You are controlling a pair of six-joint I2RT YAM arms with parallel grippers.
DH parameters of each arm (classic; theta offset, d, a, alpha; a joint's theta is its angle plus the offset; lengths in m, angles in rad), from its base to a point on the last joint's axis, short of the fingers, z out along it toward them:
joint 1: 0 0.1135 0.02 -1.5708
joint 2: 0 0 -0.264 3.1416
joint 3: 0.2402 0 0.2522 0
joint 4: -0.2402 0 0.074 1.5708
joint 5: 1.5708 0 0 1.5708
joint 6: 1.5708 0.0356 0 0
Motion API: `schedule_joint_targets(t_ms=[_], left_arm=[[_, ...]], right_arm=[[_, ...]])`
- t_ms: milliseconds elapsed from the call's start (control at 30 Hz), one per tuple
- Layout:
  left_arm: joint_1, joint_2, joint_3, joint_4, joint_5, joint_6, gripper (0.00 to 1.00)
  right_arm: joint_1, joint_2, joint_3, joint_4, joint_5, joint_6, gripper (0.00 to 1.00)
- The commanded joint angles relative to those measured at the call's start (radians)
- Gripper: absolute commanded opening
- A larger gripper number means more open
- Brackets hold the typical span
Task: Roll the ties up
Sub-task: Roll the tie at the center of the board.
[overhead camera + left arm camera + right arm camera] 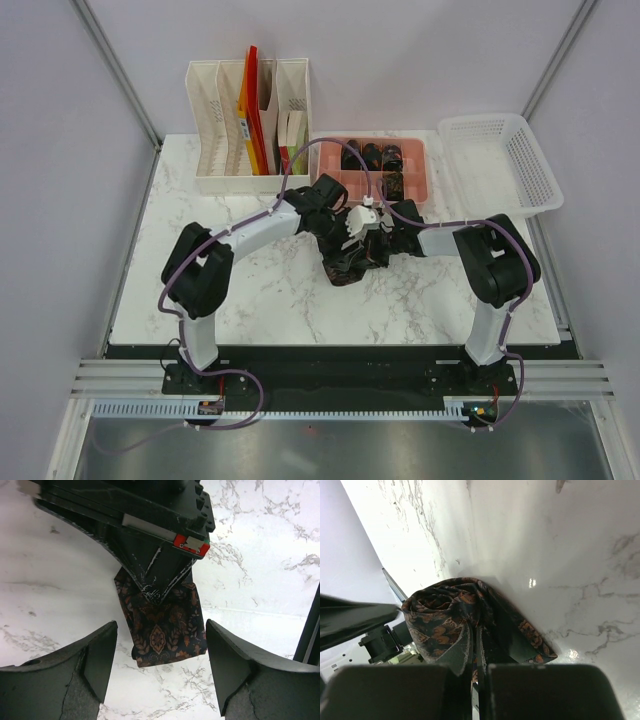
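Note:
A dark tie with a reddish pattern sits at the table's middle, partly rolled. My right gripper is shut on it; in the right wrist view the loose roll bulges just beyond the closed fingers, with a flat end lying on the marble. In the left wrist view the tie's loose roll sticks out past the right gripper's fingertips. My left gripper is open, its fingers on either side of that roll, not touching it. In the top view it faces the right gripper.
A pink compartment tray behind the grippers holds several rolled ties. A white basket stands at the back right, a white file organizer at the back left. Purple cables run along both arms.

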Motion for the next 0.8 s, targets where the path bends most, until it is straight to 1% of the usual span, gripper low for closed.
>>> schedule_joint_targets(t_ms=[0, 133, 167, 200, 233, 267, 300, 333, 367, 433, 467, 500, 533, 633, 700, 767], left_arm=[[0.006, -0.074, 0.039, 0.047, -0.022, -0.088, 0.79], [0.022, -0.105, 0.027, 0.05, -0.049, -0.18, 0.82], [0.044, -0.114, 0.022, 0.055, -0.048, -0.255, 0.83], [0.058, -0.126, 0.012, 0.055, -0.04, -0.295, 0.86], [0.076, -0.149, 0.004, 0.057, -0.004, -0.337, 0.89], [0.105, -0.166, -0.007, 0.058, 0.012, -0.419, 0.97], [0.116, -0.183, -0.031, 0.064, 0.016, -0.464, 1.0], [0.124, -0.198, -0.045, 0.067, 0.033, -0.501, 1.0], [0.127, -0.229, -0.057, 0.075, 0.015, -0.589, 1.0], [0.128, -0.25, -0.089, 0.073, 0.012, -0.663, 1.0], [0.128, -0.275, -0.103, 0.075, 0.007, -0.746, 1.0], [0.128, -0.283, -0.129, 0.077, -0.003, -0.788, 1.0], [0.128, -0.289, -0.142, 0.075, -0.011, -0.878, 1.0], [0.128, -0.29, -0.181, 0.069, -0.048, -1.019, 1.0], [0.127, -0.324, -0.246, 0.133, -0.072, -1.049, 1.0], [0.128, -0.336, -0.272, 0.15, -0.103, -1.043, 0.99]], right_arm=[[0.001, 0.054, -0.024, -0.121, 0.205, -0.078, 0.0], [0.003, 0.052, -0.015, -0.147, 0.226, -0.087, 0.0], [0.003, 0.049, -0.015, -0.155, 0.234, -0.087, 0.0], [0.001, 0.043, -0.017, -0.158, 0.238, -0.087, 0.0], [0.001, 0.042, -0.017, -0.159, 0.24, -0.085, 0.0], [0.0, 0.04, -0.017, -0.161, 0.24, -0.085, 0.0], [0.0, 0.039, -0.017, -0.161, 0.24, -0.084, 0.0], [0.0, 0.04, -0.017, -0.161, 0.24, -0.084, 0.0], [0.0, 0.039, -0.017, -0.161, 0.241, -0.082, 0.0], [0.0, 0.036, -0.023, -0.147, 0.242, -0.069, 0.0], [0.001, 0.034, -0.032, -0.138, 0.237, -0.056, 0.0], [0.003, 0.032, -0.035, -0.133, 0.238, -0.052, 0.0], [0.006, 0.032, -0.041, -0.124, 0.235, -0.047, 0.0], [0.017, 0.036, -0.035, -0.117, 0.237, -0.041, 0.0], [0.018, 0.043, -0.029, -0.117, 0.237, -0.046, 0.0], [0.02, 0.048, -0.021, -0.121, 0.237, -0.049, 0.0]])
